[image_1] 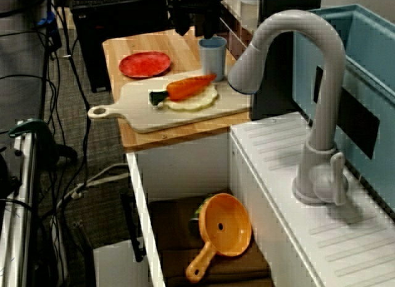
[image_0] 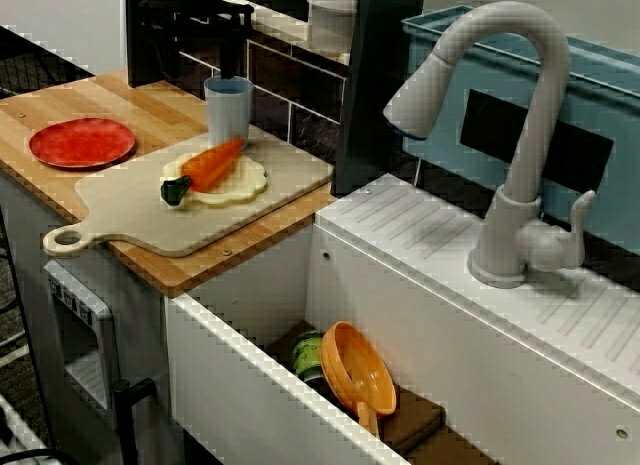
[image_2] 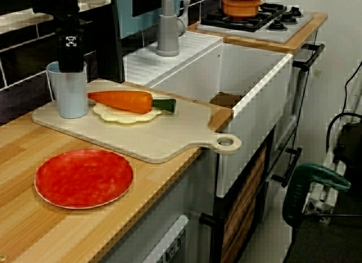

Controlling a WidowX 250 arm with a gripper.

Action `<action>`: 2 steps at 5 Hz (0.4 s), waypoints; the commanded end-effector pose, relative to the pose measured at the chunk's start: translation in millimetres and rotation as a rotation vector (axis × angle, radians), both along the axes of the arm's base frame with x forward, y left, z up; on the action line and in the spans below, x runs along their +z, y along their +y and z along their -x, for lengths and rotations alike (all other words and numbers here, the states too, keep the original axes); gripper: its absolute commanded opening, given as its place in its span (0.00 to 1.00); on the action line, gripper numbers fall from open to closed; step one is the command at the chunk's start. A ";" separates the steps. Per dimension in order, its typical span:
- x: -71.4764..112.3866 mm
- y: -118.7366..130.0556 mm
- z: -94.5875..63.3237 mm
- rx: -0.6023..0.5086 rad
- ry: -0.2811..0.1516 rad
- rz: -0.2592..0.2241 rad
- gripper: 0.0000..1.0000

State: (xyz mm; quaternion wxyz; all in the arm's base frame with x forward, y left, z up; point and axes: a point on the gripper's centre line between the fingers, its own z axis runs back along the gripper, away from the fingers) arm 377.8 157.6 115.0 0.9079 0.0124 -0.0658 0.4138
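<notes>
Hovering my black pincer (image_2: 70, 66) at the rim of the pale blue plastic cup (image_2: 69, 96), on the beige cutting board's (image_2: 164, 136) far corner beside the orange toy carrot (image_2: 121, 100); my pincer is wide open; the cup looks light, stiff and slick; its rim wall seems the best hold.

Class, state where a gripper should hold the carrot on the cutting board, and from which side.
Probably grip the carrot across its thick orange middle, coming down from above. It lies flat on a pale plate, so only top and flanks are free; close across its width, clear of the cup by its tip.
</notes>
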 end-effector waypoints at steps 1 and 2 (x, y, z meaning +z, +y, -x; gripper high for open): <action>12.2 3.7 3.2 0.022 -0.042 -0.017 1.00; 8.6 3.2 0.9 0.020 -0.042 -0.022 1.00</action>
